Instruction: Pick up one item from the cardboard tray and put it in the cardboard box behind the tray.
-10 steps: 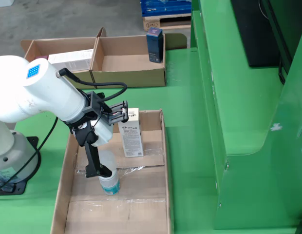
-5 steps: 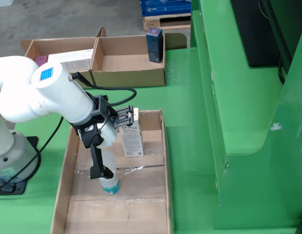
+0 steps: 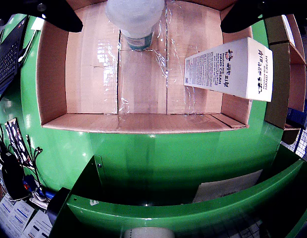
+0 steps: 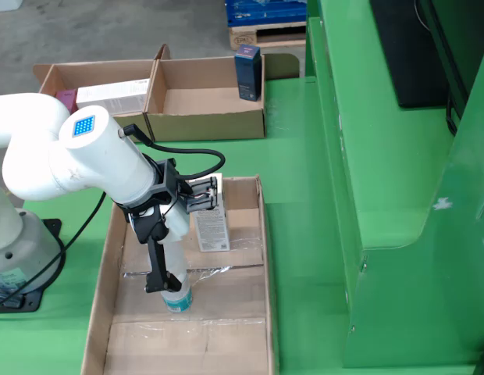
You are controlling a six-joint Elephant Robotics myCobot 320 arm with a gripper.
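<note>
Gripper open around a translucent bottle [image 4: 176,269] with a teal base, upright in the cardboard tray [image 4: 101,312], base at or just above the taped floor; contact there cannot be told. Seen in the fixed view: gripper [image 4: 165,269] pointing down from the white arm [image 4: 62,160], one black finger [image 4: 156,262] beside the bottle, not touching it, the other finger hidden behind the bottle. Seen in the gripper-mounted view: bottle [image 3: 135,22] at the top centre, pale body blurred and close, teal base below it, dark finger shapes at the top left and top right corners. Jaws open wide, bottle squarely between them.

Standing in the same tray, a white hand cream carton [image 4: 211,211] with printed text, just beyond the bottle and slightly to the right in the fixed view, not touching it. In the gripper-mounted view, the carton [image 3: 230,69] at the right, upright on the tray floor.

Standing at the far end of the green table [image 4: 304,195], a two-compartment cardboard box [image 4: 207,123]: left compartment holding a white box [image 4: 113,95] and a magenta item [image 4: 66,99]; right compartment with bare floor showing. Perched at the right compartment's far right corner, a dark blue carton [image 4: 247,73], upright; inside or just behind the wall cannot be told.

Trailing from the wrist, a black cable [image 4: 191,152].
</note>
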